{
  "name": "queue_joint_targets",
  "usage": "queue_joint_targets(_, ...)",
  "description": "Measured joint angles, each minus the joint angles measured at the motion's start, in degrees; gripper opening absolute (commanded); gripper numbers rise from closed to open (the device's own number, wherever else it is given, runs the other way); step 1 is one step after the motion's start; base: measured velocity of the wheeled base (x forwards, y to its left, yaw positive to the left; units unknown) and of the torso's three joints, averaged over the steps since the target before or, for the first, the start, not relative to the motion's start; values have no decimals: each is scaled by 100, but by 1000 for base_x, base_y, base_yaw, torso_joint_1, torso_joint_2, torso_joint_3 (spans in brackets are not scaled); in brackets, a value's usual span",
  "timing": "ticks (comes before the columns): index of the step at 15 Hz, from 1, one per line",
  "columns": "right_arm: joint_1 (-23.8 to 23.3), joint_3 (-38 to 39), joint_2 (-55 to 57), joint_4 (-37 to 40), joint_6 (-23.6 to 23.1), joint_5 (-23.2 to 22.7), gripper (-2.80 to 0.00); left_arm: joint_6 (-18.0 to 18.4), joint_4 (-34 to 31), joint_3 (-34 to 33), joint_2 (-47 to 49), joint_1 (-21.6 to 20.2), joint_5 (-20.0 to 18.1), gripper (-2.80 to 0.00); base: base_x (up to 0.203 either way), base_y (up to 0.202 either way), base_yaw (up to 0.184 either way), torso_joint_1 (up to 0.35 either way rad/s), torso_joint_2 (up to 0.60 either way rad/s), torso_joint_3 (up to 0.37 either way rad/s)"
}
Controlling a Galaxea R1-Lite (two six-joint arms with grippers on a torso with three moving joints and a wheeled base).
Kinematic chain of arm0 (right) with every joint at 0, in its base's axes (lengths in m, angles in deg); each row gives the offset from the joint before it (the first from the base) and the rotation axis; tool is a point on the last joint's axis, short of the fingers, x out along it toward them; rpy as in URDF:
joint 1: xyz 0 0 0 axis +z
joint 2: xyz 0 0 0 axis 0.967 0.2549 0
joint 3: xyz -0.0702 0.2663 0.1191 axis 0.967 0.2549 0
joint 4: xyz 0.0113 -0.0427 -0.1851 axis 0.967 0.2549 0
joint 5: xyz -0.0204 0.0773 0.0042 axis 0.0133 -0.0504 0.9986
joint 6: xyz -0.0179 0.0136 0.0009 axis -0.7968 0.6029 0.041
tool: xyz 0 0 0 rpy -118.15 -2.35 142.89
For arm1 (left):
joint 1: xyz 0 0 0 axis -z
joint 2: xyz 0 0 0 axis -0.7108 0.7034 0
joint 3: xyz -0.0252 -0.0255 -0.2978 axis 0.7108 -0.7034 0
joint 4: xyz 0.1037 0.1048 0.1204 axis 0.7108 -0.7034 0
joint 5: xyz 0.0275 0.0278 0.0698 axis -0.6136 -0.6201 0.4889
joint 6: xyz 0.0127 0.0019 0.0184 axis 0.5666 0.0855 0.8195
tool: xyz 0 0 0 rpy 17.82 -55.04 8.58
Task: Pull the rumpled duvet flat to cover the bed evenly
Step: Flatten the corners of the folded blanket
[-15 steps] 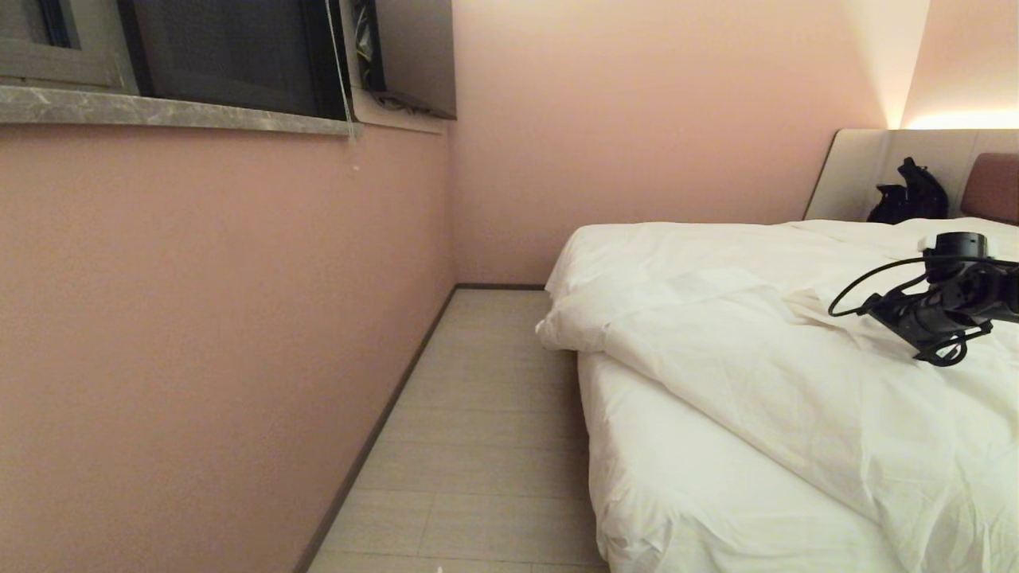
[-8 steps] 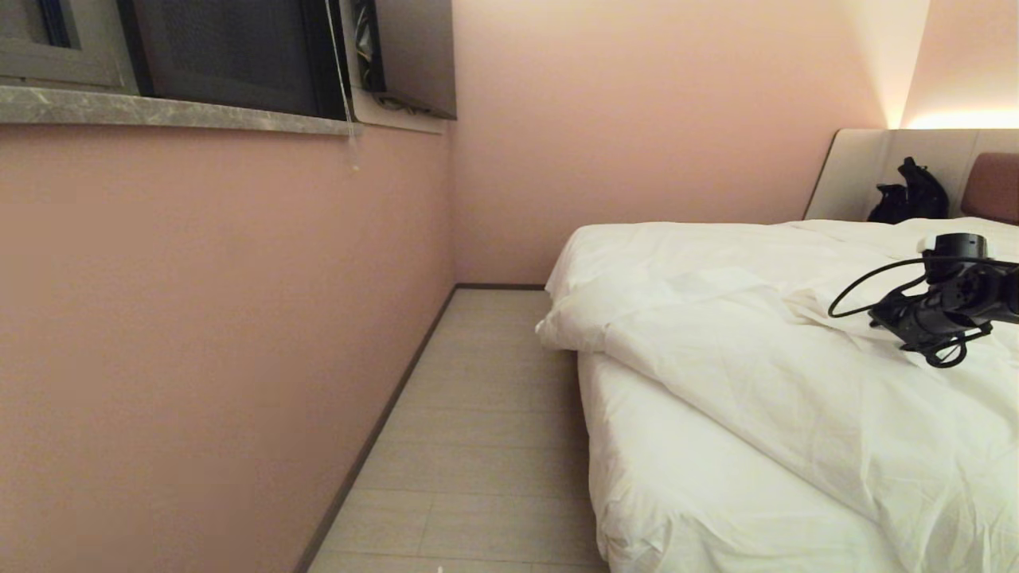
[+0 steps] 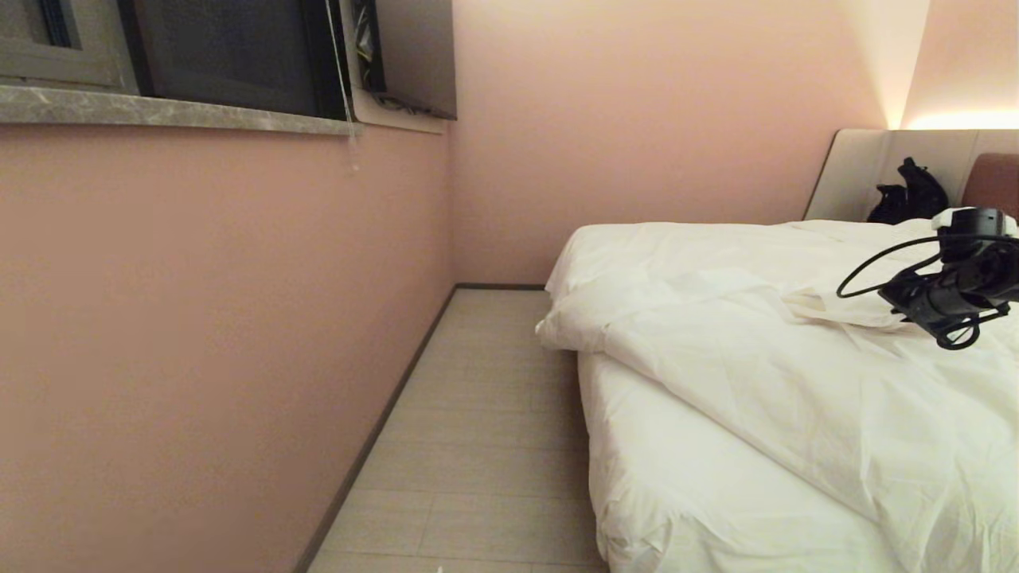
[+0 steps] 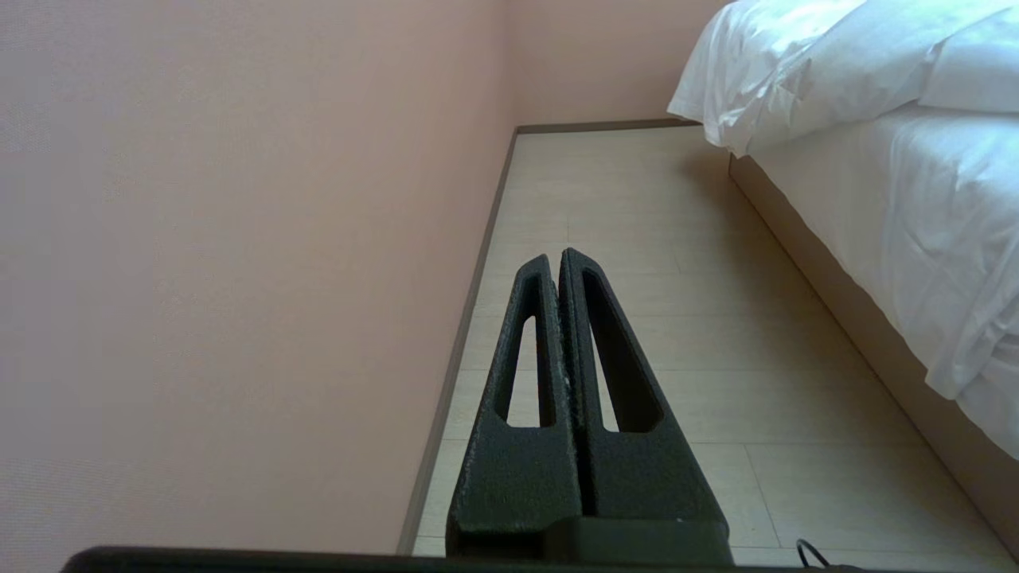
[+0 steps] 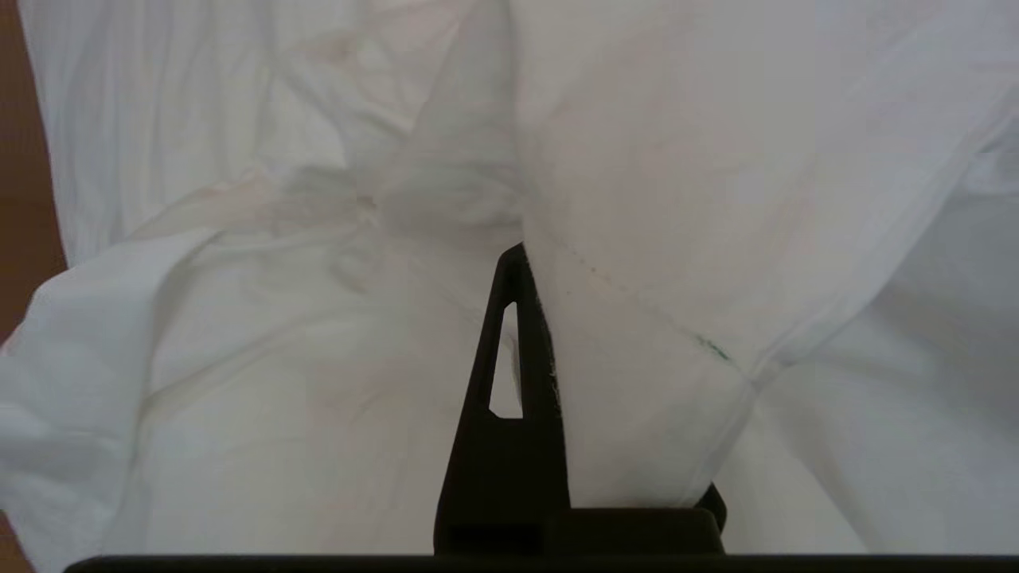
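So the bed point(image 3: 677, 493) fills the right side of the room, white sheet bare along its near left edge; pink wall on the left, pale floor point(image 3: 478, 430) strip running between them. The duvet point(image 3: 716, 318) lies bunched diagonally across the mattress, its puffy corner hanging off the left edge toward the floor, far end up near the headboard point(image 3: 991, 183); a black bag point(image 3: 907, 195) sits far back there. The right gripper point(image 3: 899, 298) is over the duvet on the right, fingers point(image 5: 509, 374) pinched tight on a fold of it; the left gripper point(image 4: 561, 263) hangs low above the floor beside the bed, fingers pressed together, holding nothing.
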Motion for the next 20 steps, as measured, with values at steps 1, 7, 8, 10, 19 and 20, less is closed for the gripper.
queue_joint_targets(1,29,49,-93,37,17,1,-280,-1,0,0,0,0,4,-280,0,0,0,0,0,0)
queue_joint_targets(7,997,1254,-1369,127,46,15,-280,-1,0,0,0,0,1,-280,0,0,0,0,0,0)
queue_joint_targets(8,1304,1574,-1663,116,44,28,-280,0,0,0,0,0,1,-280,0,0,0,0,0,0)
queue_joint_targets(10,1959,2198,-2250,108,41,57,-280,0,1,0,0,2,0,-280,0,0,0,0,0,0)
queue_joint_targets(19,4121,3507,-5000,464,90,407,-280,0,0,0,0,0,1,-280,0,0,0,0,0,0)
queue_joint_targets(20,4293,3602,-5289,574,85,441,-280,0,0,0,0,0,-2,-280,0,0,0,0,0,0)
